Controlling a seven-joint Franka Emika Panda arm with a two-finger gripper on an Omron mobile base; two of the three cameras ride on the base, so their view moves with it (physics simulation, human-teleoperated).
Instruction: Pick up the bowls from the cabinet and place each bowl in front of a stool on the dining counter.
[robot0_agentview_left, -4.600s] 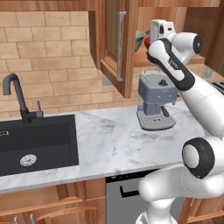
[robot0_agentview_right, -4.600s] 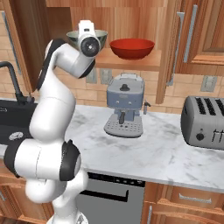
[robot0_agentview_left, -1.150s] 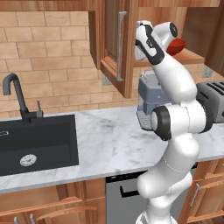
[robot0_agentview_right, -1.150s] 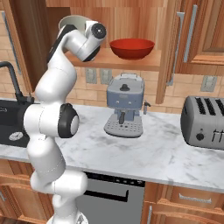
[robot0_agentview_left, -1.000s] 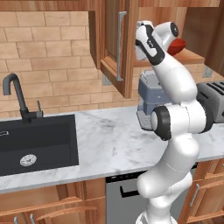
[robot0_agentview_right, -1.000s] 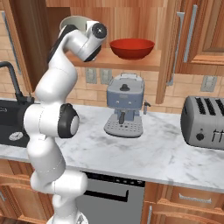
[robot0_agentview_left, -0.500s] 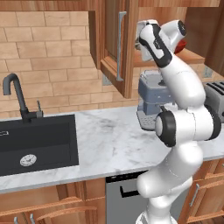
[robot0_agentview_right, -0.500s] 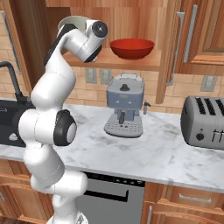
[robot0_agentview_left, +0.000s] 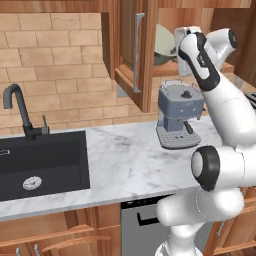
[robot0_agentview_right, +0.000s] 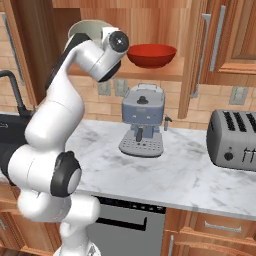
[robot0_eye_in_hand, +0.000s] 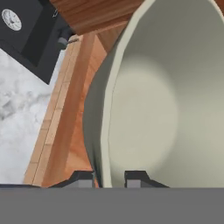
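hand (robot0_eye_in_hand: 109, 177): pinching pale bowl (robot0_eye_in_hand: 170, 100) rim | red bowl (robot0_agentview_right: 151, 54): cabinet shelf (robot0_agentview_right: 160, 74), upper centre | marble desk (robot0_agentview_right: 190, 175): coffee machine (robot0_agentview_right: 143, 126), toaster (robot0_agentview_right: 234, 139)

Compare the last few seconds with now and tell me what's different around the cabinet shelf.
The tool has clamped the rim of the pale bowl and tipped it up on edge off the cabinet shelf; the arm has swung up and over. The red bowl, coffee machine and toaster stayed put.
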